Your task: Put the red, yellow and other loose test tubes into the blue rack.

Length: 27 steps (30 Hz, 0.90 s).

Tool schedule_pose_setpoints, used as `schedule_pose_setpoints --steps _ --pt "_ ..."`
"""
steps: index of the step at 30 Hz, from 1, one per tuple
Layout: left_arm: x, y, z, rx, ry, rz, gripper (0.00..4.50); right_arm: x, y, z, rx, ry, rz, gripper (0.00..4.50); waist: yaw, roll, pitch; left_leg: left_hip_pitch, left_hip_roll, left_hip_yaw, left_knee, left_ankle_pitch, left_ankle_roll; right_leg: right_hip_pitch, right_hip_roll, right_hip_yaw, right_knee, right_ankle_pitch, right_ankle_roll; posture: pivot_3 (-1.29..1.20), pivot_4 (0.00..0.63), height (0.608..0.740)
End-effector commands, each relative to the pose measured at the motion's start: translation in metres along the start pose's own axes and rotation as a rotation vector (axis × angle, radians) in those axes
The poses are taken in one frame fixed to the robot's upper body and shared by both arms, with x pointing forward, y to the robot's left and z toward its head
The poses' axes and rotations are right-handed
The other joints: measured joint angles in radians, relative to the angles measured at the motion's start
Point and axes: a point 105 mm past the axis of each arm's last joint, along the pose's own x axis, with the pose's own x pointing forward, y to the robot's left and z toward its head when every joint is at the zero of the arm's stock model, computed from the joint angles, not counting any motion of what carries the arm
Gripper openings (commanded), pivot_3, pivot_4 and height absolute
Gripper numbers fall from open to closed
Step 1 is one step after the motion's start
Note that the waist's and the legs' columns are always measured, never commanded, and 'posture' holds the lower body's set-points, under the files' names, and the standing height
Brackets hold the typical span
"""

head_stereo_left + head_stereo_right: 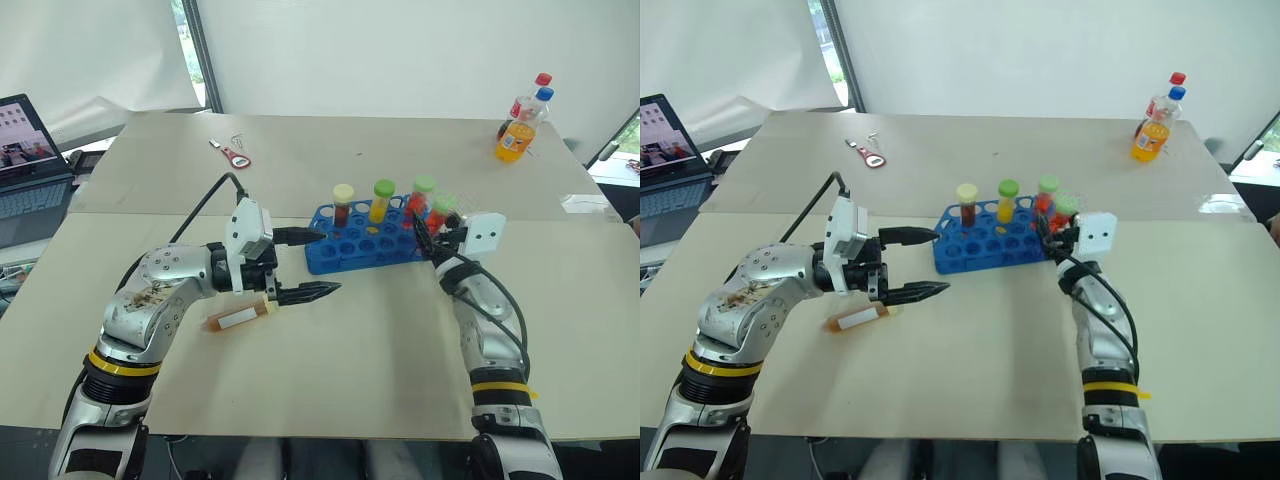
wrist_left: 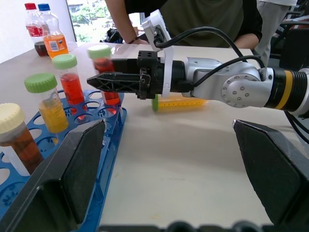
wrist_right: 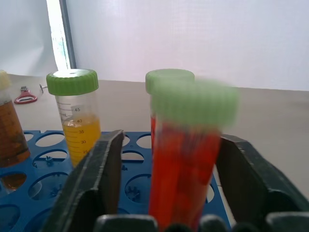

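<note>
I saw my left gripper [image 2: 169, 159] with its fingers spread wide. The blue rack [image 2: 104, 145] held a brown tube [image 2: 17, 140], a yellow tube [image 2: 48, 104] and red tubes [image 2: 72, 84]. My right gripper [image 2: 113, 81] reached beside them, and another yellow tube [image 2: 181, 102] lay on the table [image 2: 183, 159].

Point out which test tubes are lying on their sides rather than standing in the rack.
The brown-liquid tube with the white label, flat on the table under the left gripper, and a yellow tube with a green cap, also on the table; the others stand upright in the blue rack.
</note>
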Motion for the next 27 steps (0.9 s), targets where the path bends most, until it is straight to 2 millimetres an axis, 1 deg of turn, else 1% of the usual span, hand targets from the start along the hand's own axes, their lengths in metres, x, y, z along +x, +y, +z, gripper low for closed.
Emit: schedule_pose_setpoints --steps 1,3,6,7,9,10,13,14,16,17,20,23,27 --pt "0.003 0.000 0.009 0.030 -0.016 -0.007 4.50 -0.004 -0.004 0.020 -0.033 -0.047 0.009 4.45 0.000 0.000 0.000 0.000 0.000 0.000 0.000 0.000 0.000 0.000 0.000 0.000 0.000 0.000 0.000 0.00 0.150 0.715" --pt "0.005 -0.001 0.008 0.015 -0.002 -0.013 4.50 -0.011 -0.006 0.023 -0.057 -0.027 0.032 4.45 0.001 0.000 0.000 0.000 0.000 0.000 0.000 0.000 0.000 0.000 0.000 0.000 0.000 0.000 0.000 0.00 0.150 0.715" --pt "0.005 0.000 0.009 0.014 0.009 -0.006 4.50 -0.030 -0.012 0.035 -0.106 0.018 0.082 4.45 0.009 0.000 0.000 0.000 0.000 0.000 0.000 0.000 0.000 0.000 0.000 0.000 0.000 0.000 0.000 0.00 0.150 0.715" --pt "0.005 0.001 0.006 0.020 0.044 0.002 4.50 -0.039 -0.014 0.043 -0.118 0.041 0.105 4.45 0.012 0.000 0.000 -0.001 0.000 0.000 0.000 0.000 0.000 0.000 0.000 0.000 0.000 0.000 0.000 0.00 0.150 0.715" --pt "0.003 0.002 0.002 0.027 0.083 0.013 4.50 -0.051 -0.014 0.053 -0.139 0.083 0.148 4.45 0.016 0.000 0.000 -0.001 0.000 0.000 0.000 0.000 0.000 0.000 0.000 0.000 -0.001 0.000 0.000 0.00 0.150 0.715" --pt "0.003 0.001 0.001 0.030 0.089 0.008 4.50 -0.058 -0.015 0.057 -0.189 0.134 0.167 4.45 0.018 0.000 0.000 -0.001 0.000 -0.001 0.000 0.000 0.000 0.000 0.000 0.000 -0.001 0.000 0.000 0.00 0.150 0.715" --pt "0.000 -0.004 0.000 0.049 0.113 -0.031 4.50 -0.075 -0.017 0.060 -0.261 0.315 0.225 4.45 0.019 0.000 0.000 -0.001 0.000 -0.001 0.000 0.000 0.001 0.000 0.001 0.000 -0.003 0.000 0.000 0.00 0.150 0.715" --pt "-0.002 -0.010 -0.002 0.060 0.136 -0.070 4.50 -0.082 -0.020 0.057 -0.299 0.419 0.256 4.45 0.019 0.000 0.000 0.000 0.000 -0.001 0.000 0.000 0.001 0.000 0.001 0.000 -0.003 0.000 0.000 0.00 0.150 0.715" --pt "-0.005 -0.018 -0.006 0.073 0.167 -0.125 4.50 -0.090 -0.025 0.054 -0.356 0.548 0.286 4.45 0.018 0.000 0.000 0.000 0.000 -0.001 0.000 0.000 0.001 0.001 0.001 0.000 -0.003 0.000 0.000 0.00 0.150 0.715" --pt "-0.007 -0.022 -0.009 0.087 0.193 -0.156 4.50 -0.093 -0.033 0.049 -0.362 0.638 0.278 4.45 0.019 0.000 0.000 0.000 0.000 -0.001 0.000 0.000 0.001 0.002 0.001 0.000 -0.004 0.000 0.000 0.00 0.150 0.715" --pt "-0.011 -0.031 -0.013 0.104 0.225 -0.229 4.50 -0.095 -0.052 0.036 -0.350 0.813 0.226 4.45 0.022 -0.001 0.000 0.000 0.000 0.002 0.000 0.000 0.002 0.003 0.002 0.000 -0.007 0.000 0.000 0.00 0.150 0.715" --pt "-0.009 -0.036 -0.011 0.110 0.212 -0.271 4.50 -0.094 -0.062 0.021 -0.305 0.935 0.213 4.45 0.023 -0.001 0.000 0.000 0.000 0.004 0.000 0.001 0.002 0.003 0.001 0.000 -0.008 0.000 0.000 0.00 0.150 0.715" --pt "-0.006 -0.041 -0.009 0.121 0.201 -0.304 4.50 -0.088 -0.065 0.007 -0.262 1.045 0.236 4.45 0.026 -0.001 0.000 -0.002 0.000 0.005 0.000 0.001 0.003 0.002 0.001 0.000 -0.009 0.000 0.000 0.00 0.150 0.715"
